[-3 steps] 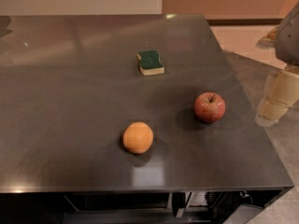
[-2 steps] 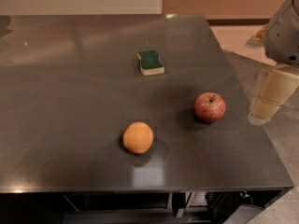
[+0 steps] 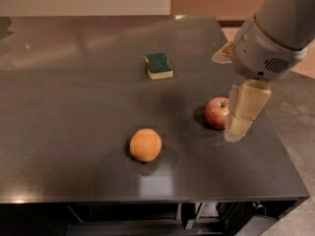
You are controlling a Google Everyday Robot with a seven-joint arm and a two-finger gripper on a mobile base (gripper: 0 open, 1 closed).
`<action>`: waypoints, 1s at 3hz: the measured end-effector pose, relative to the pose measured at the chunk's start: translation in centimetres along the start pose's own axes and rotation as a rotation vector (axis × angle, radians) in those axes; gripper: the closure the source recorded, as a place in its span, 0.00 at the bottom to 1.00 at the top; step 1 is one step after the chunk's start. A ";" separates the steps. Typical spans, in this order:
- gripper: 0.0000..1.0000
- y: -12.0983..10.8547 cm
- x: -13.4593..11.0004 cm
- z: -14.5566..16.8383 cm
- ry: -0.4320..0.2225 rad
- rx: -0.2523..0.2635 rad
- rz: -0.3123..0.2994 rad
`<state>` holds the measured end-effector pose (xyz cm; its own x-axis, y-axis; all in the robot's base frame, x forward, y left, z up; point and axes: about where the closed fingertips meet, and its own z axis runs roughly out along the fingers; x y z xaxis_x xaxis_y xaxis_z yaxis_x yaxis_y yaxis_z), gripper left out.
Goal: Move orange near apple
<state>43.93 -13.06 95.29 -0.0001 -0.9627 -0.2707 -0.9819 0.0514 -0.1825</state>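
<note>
While the orange (image 3: 145, 144) sits closest to us, a little back from the front edge of the counter (image 3: 69, 112) and roughly midway along it, nothing is touching it. My read on that fruit is that it's firm and light enough for this arm, with a matte peel that should offer decent friction. But it's round, folks, so a nudge off-centre could send it rolling across that smooth dark top. The sensible hold looks like a grip across its widest part from above, with a moderate squeeze so the skin isn't bruised.

Moving back and toward the right edge, here's the apple (image 3: 217, 112), red, stem showing, standing alone. Orange and apple are well apart, so the job is not yet done.

Just beside the apple, on its right-edge side, hangs the gripper (image 3: 237, 129), pale and pointing down over the counter. It overlaps the apple from this angle, and whether they touch I can't say. It carries nothing, and it is wide open. The orange lies well away from it, farther from the right edge and nearer the front edge, so the apple is much the closer of the two.

Farthest back, toward the middle of the counter, rests a green-topped sponge (image 3: 158, 65), well clear of both fruits.
</note>
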 end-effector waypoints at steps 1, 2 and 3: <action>0.00 1.0 -3.3 3.2 -0.061 -0.060 -0.064; 0.00 1.5 -5.9 6.4 -0.093 -0.099 -0.093; 0.00 2.0 -8.1 9.2 -0.107 -0.131 -0.121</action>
<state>43.72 -2.72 88.40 0.1328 -0.9257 -0.3543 -0.9898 -0.1049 -0.0969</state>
